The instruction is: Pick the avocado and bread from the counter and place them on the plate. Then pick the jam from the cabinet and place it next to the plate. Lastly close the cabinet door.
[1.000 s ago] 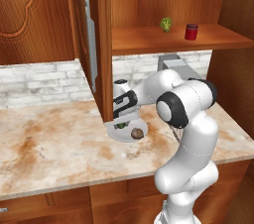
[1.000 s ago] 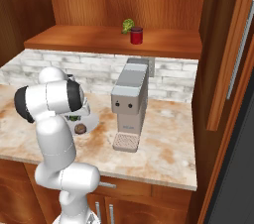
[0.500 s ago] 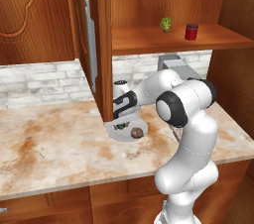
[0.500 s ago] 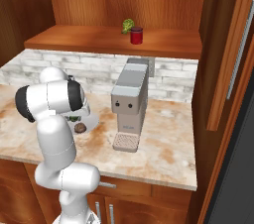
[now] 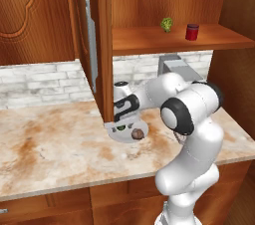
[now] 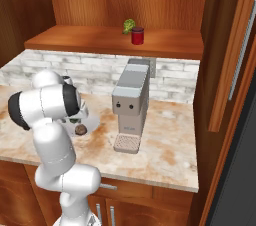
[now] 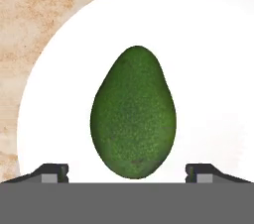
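The dark green avocado [image 7: 133,114] lies on the white plate [image 7: 208,69], between the tips of my gripper [image 7: 127,171] and apart from both. The jaws stand wide, so the gripper is open and holds nothing. From the left base view, my gripper [image 5: 122,121] hangs just over the plate [image 5: 113,134], with the avocado [image 5: 121,128] under it and the brown bread [image 5: 136,133] beside it on the plate. The bread [image 6: 80,129] also shows past my arm. The red jam [image 5: 192,32] stands on the cabinet shelf [image 5: 149,40]. The cabinet door [image 5: 89,45] is swung open.
A yellow-green leafy item [image 5: 166,24] sits left of the jam on the shelf. A grey coffee machine [image 6: 131,105] stands on the counter [image 6: 165,150] to the right of the plate. The open door's edge hangs just left of my hand.
The avocado lies on the plate under the gripper, as before. The arm has hardly moved.
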